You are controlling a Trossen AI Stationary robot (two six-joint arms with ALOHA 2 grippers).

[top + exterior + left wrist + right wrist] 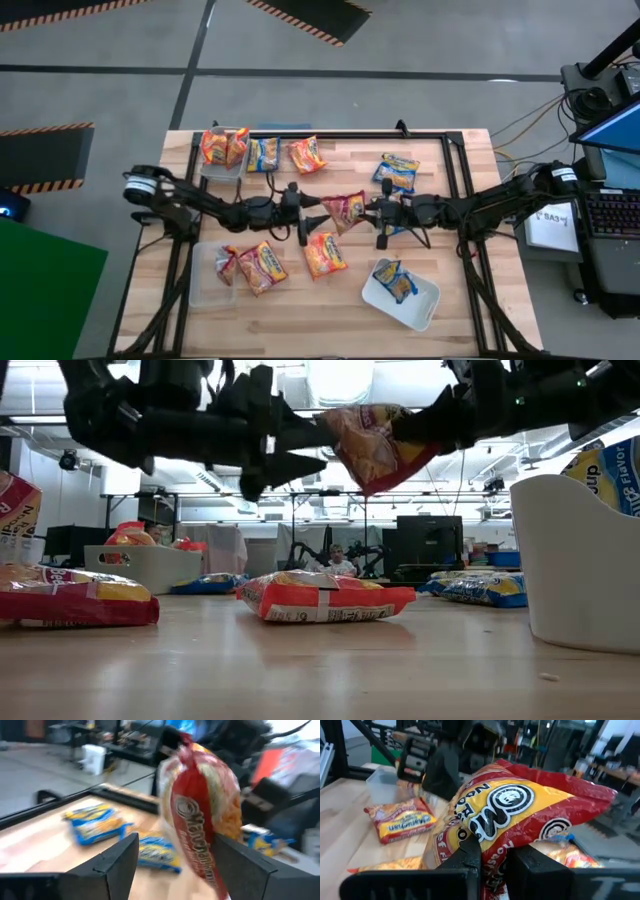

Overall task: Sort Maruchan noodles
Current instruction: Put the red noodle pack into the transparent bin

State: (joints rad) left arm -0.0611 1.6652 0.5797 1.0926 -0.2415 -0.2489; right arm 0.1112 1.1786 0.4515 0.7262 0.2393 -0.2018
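A red Maruchan packet with a yellow noodle picture hangs in the air over the table's middle, also in the low view. My right gripper comes from the right and is shut on it. My left gripper comes from the left and is open. Its two fingers stand either side of the packet's left end; whether they touch it, I cannot tell. Other packets lie flat on the table and in three tubs. My right gripper pinches the red packet between its two fingers at the packet's right-hand end. The fingers reach in level from the table's right side. The packet is lifted clear of the table and tilts, its free end pointing at my left gripper.
A tub at far left holds orange packets, a near-left tub a red one, a near-right white tub a blue one. Loose packets: blue, orange, blue, red, orange. A black frame rims the table.
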